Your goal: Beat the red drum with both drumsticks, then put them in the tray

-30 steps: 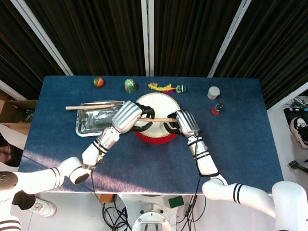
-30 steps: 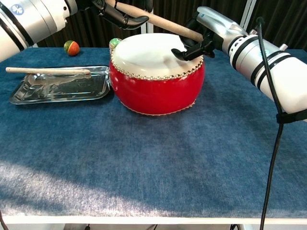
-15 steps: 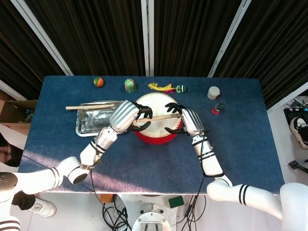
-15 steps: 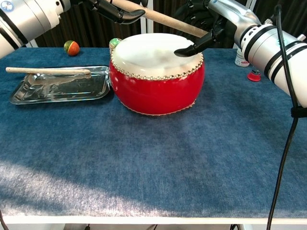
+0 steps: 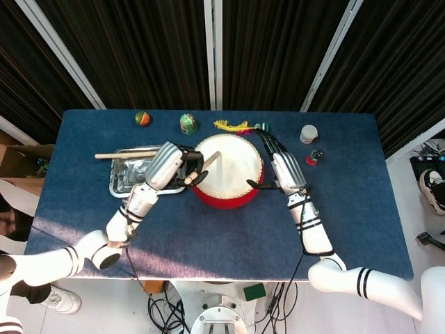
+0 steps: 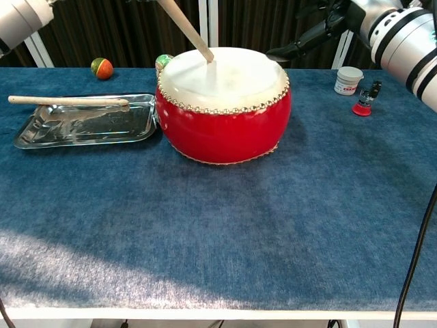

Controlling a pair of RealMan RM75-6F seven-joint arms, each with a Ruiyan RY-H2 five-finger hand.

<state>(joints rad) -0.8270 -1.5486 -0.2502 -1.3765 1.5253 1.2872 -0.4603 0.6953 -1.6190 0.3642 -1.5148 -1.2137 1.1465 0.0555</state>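
Note:
The red drum with its pale skin stands at mid-table. My left hand hovers over the gap between tray and drum and grips one wooden drumstick. The stick slants down, its tip just above the drum skin slightly left of its centre. My right hand hangs over the drum's right edge with fingers spread, holding nothing. A second drumstick lies across the far side of the metal tray, left of the drum.
Along the far edge sit an orange-green ball, a green egg shaker, a yellow feathered toy and a white jar. A small red item stands right of the drum.
The stick was held between both hands above the drum. My right hand let go and drew off to the right; my left hand pulled the stick leftward and tilted it.

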